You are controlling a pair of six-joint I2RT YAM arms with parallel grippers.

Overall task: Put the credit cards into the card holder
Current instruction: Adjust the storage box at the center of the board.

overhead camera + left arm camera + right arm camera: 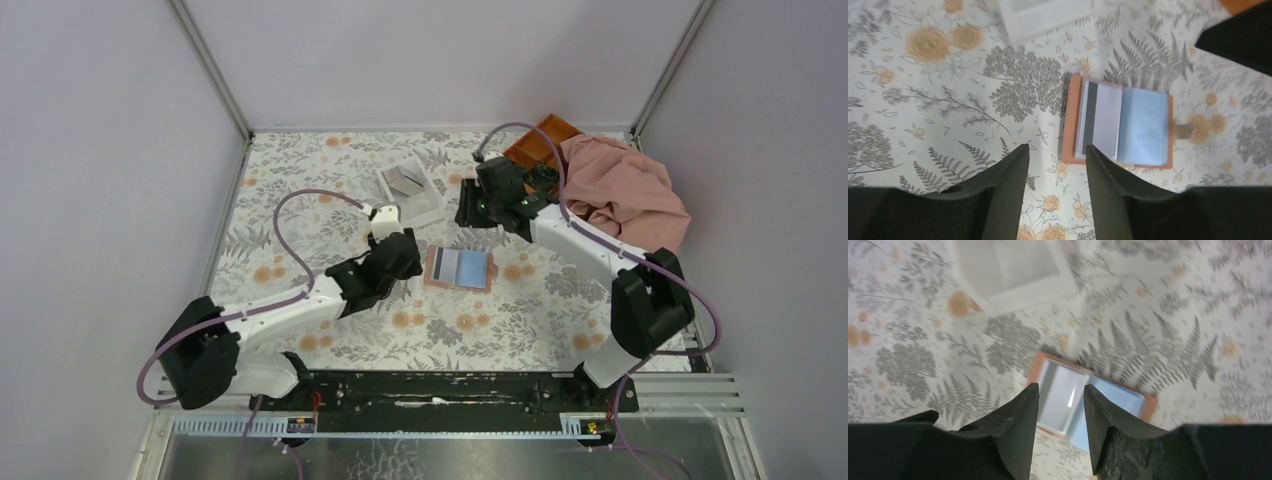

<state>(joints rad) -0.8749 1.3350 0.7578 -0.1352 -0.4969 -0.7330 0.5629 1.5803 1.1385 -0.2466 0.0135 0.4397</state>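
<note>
The card holder (pixel 460 268) lies open and flat mid-table, tan-brown, with a snap tab (pixel 1184 130) on its right edge. A grey credit card with a dark stripe (pixel 1103 120) lies on its left half and a light blue one (pixel 1144 126) on its right half. My left gripper (pixel 416 262) hovers just left of the holder, open and empty (pixel 1057 150). My right gripper (pixel 469 214) hangs behind the holder, looking down on it (pixel 1075 397), also open with nothing between its fingers (pixel 1060 387). More greyish cards (pixel 405 180) lie in the white box.
A white box (pixel 432 196) sits behind the card holder and shows in the right wrist view as the white box (pixel 1013 267). An orange compartment tray (pixel 540 140) and a heap of pink cloth (pixel 625 190) fill the back right corner.
</note>
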